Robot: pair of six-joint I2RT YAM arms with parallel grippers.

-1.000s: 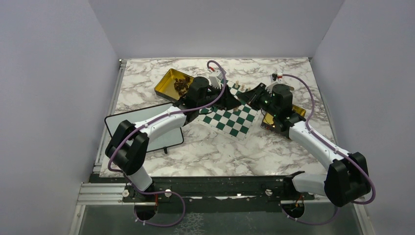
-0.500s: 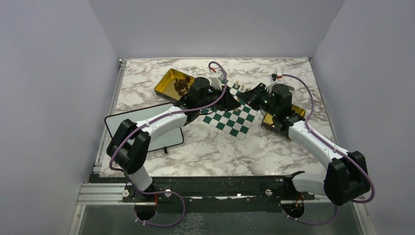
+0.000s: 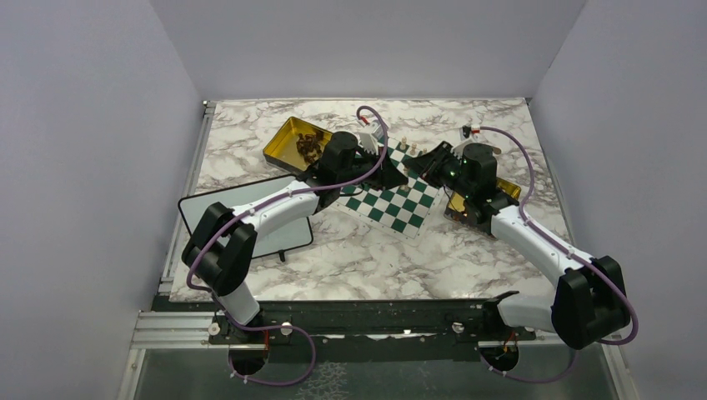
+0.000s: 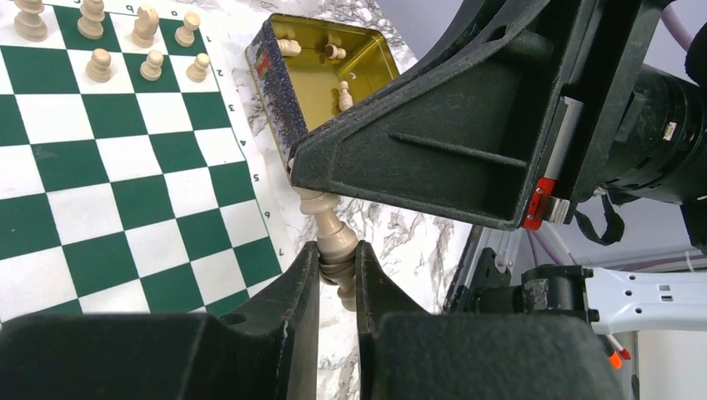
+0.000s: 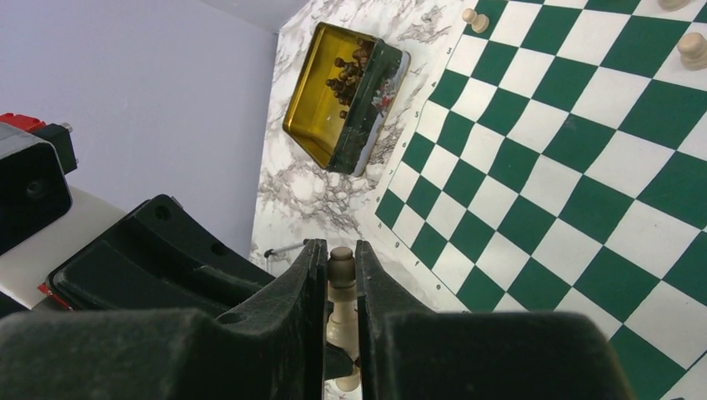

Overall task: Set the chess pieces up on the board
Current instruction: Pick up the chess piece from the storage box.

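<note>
Bright even light, soft faint shadows, wide-angle wrist views

Small dark digits stand on the white border of the board, along its 3 o'clock edge in the left wrist view. The digits 3, 4, 5, 6 and 7 read plainly, running down toward 6 o'clock, with what look like 1 and 2 above them. Tiny letters on the 12 o'clock border are too cut off to read. The right wrist view shows such digits on the board's 9 o'clock edge, 3 clearest. A coloured label on the gold tin and a white sticker at 3 o'clock are illegible.
</note>
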